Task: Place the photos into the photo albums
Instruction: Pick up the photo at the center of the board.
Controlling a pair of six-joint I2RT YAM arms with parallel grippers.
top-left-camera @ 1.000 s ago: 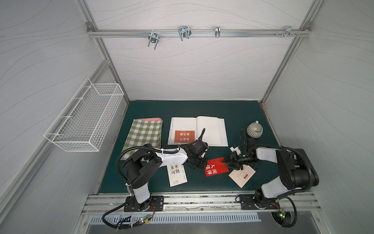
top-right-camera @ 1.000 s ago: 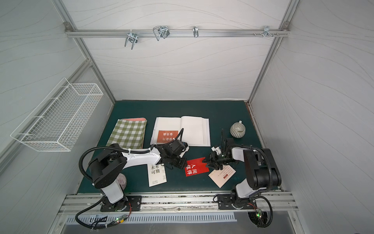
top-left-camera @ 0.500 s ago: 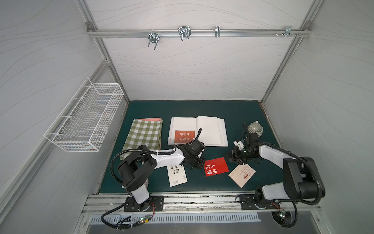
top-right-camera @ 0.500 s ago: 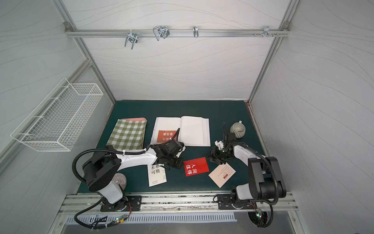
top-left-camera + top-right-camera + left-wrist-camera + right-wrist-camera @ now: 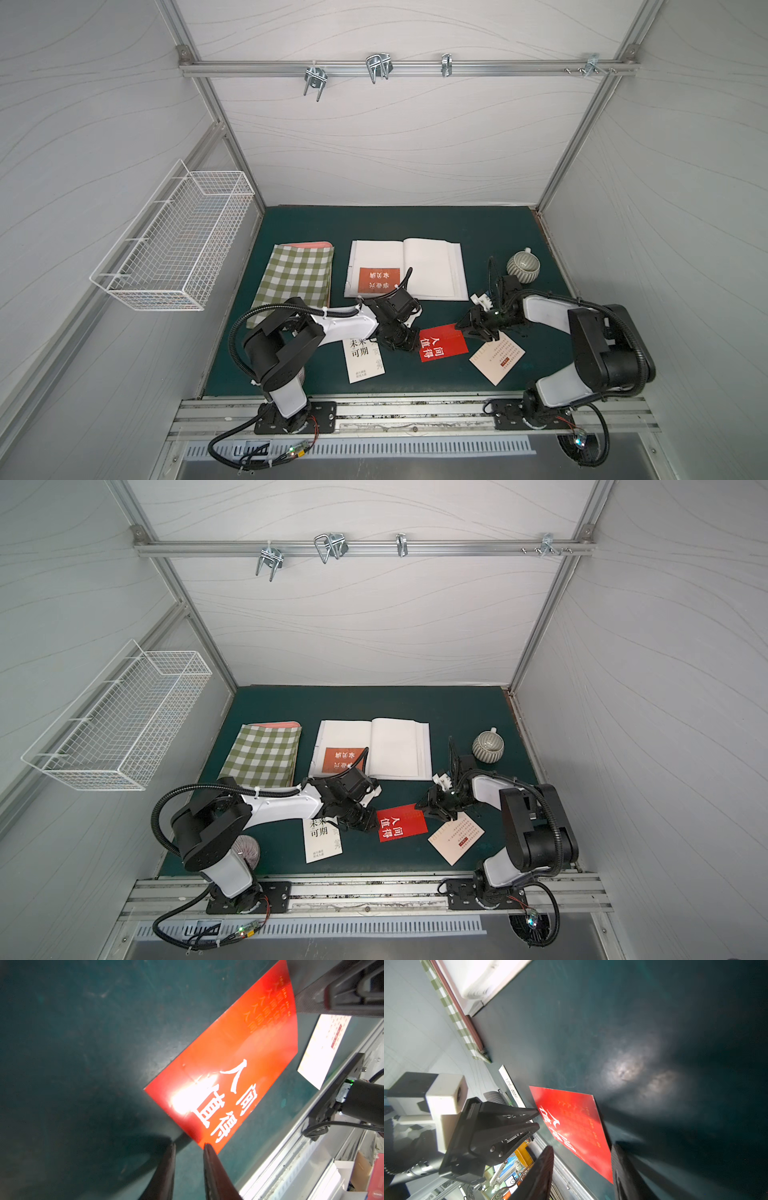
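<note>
Photos at the pick-up stage: the red photo (image 5: pixel 442 348) lies on the green mat (image 5: pixel 498 232) in front of the open photo album (image 5: pixel 432 270), with the white photo (image 5: pixel 363 361) to one side and the cream photo (image 5: pixel 496 357) just beside its other end. The orange photo (image 5: pixel 379 279) is on the album's left page; whether it is inside a sleeve cannot be told. The left gripper (image 5: pixel 189 1146) stands low at one short end of the red photo, its jaws a narrow gap apart and empty, with one fingertip at the card's corner. The right gripper (image 5: pixel 582 1152) stands at the opposite end, its jaws wider, straddling the card's edge without closing on it. Judged risks: a thin card flat on a mat gives the fingers no edge to bite, so a closing jaw may slide over it or push it along. A push from the left could drive the red photo onto the cream one, under the right gripper. With both grippers converging on one card, they may collide or buckle it between them.
</note>
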